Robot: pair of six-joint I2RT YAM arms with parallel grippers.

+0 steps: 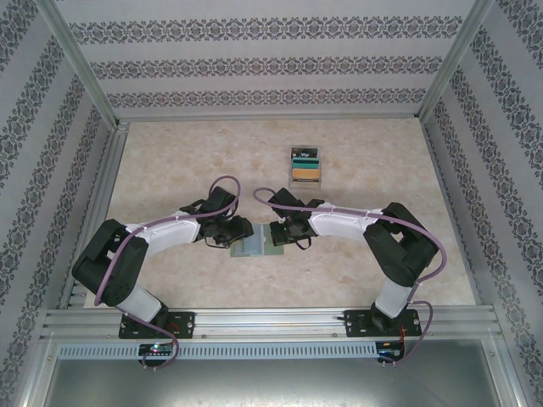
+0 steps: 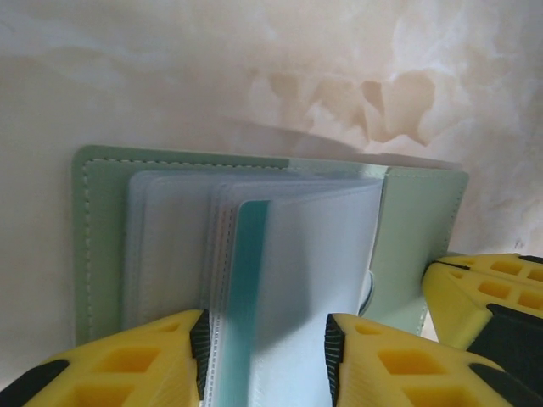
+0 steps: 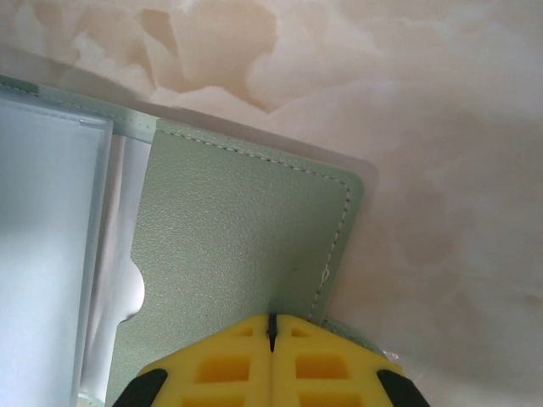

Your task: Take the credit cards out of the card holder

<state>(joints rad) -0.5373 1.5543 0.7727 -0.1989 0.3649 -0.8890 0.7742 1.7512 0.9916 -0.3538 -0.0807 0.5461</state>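
Note:
The card holder [image 1: 259, 247] lies open on the table between my two grippers, its dull-green cover [image 2: 100, 220] flat and its clear sleeves [image 2: 170, 246] fanned upward. A teal credit card [image 2: 246, 280] stands edge-on inside one sleeve. My left gripper [image 2: 266, 352] is open, its jaws apart on either side of that sleeve and the card. My right gripper [image 3: 272, 326] is shut, its tips resting on the holder's right green flap [image 3: 237, 220]. Other credit cards [image 1: 305, 167], black, teal and tan, sit in a clear tiered rack farther back.
The marbled tabletop [image 1: 170, 170] is ringed by an aluminium frame [image 1: 93, 195] and patterned walls. My right gripper's yellow fingers [image 2: 484, 288] show at the holder's right edge in the left wrist view.

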